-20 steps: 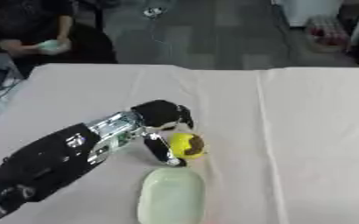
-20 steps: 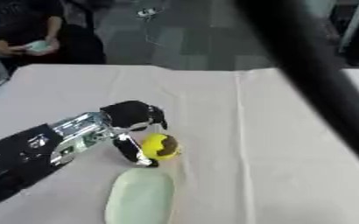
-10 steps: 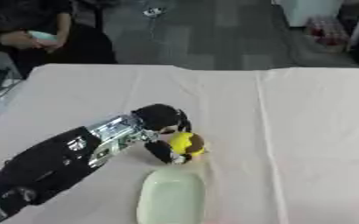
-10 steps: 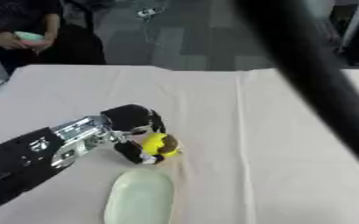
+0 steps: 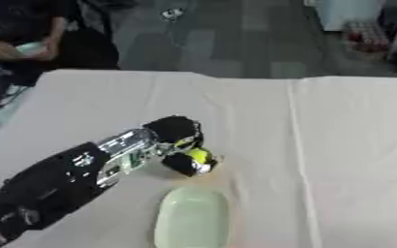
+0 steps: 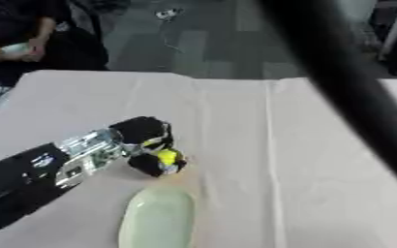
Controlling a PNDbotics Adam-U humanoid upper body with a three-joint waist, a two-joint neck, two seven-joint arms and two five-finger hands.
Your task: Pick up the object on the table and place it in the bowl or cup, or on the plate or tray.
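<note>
- The robot hand (image 5: 178, 138) is seen as black, with a black forearm carrying silver parts.
- The ball (image 5: 198, 156) held in its fingers is seen as bright yellow.
- The plate (image 5: 191, 219) is seen as pale green, plain.
- The desk (image 5: 346, 155) is covered in a plain, off-white cloth.
- The floor (image 5: 236, 43) beyond is seen as dark grey.

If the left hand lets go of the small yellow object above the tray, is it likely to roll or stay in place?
The yellow object looks rounded, so it may roll. The left hand curls round it, so it seems stiff. The pale green tray looks shallow, so it might roll off.
</note>
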